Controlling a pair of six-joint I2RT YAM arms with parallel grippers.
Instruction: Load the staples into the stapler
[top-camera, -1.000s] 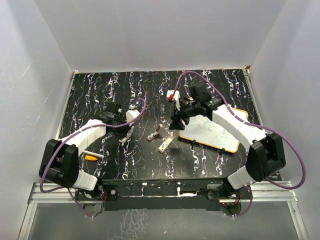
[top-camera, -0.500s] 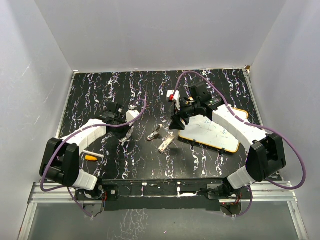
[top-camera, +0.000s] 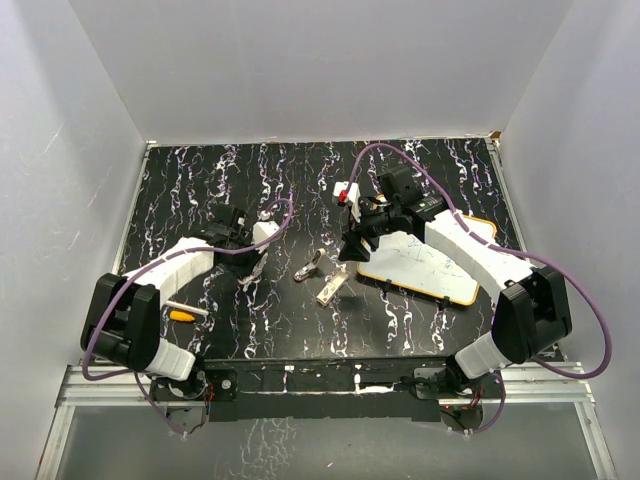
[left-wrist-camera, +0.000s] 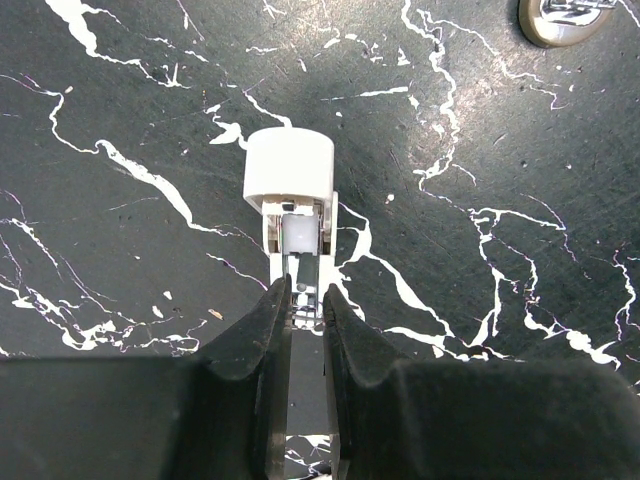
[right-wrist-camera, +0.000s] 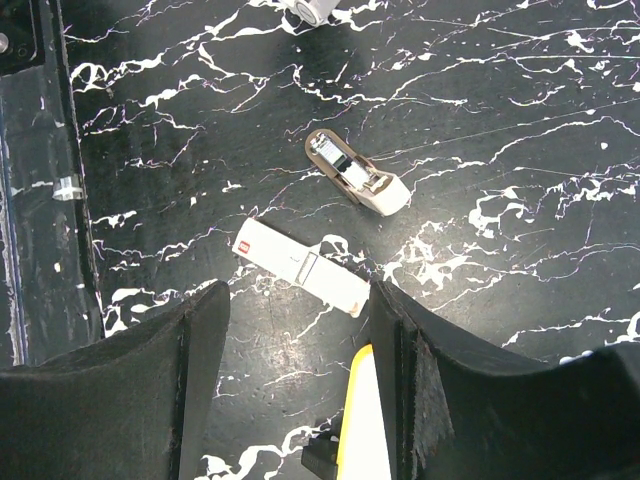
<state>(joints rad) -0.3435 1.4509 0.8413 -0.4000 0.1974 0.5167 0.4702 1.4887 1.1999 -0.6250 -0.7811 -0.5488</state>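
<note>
Gripping left, hovering right.
Clamped on stapler (left-wrist-camera: 290, 170) rail with left gripper (left-wrist-camera: 303, 300); spread wide with right gripper (right-wrist-camera: 298, 322) above closed staples box (right-wrist-camera: 300, 268), near whiteboard (top-camera: 420, 262); box contents hidden.

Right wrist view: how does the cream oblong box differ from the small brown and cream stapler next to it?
The cream oblong box is longer, flat and rectangular, with a red mark at one end; the small brown and cream stapler is shorter, rounded, with metal showing on top. Both lie apart on the black marbled table.
</note>
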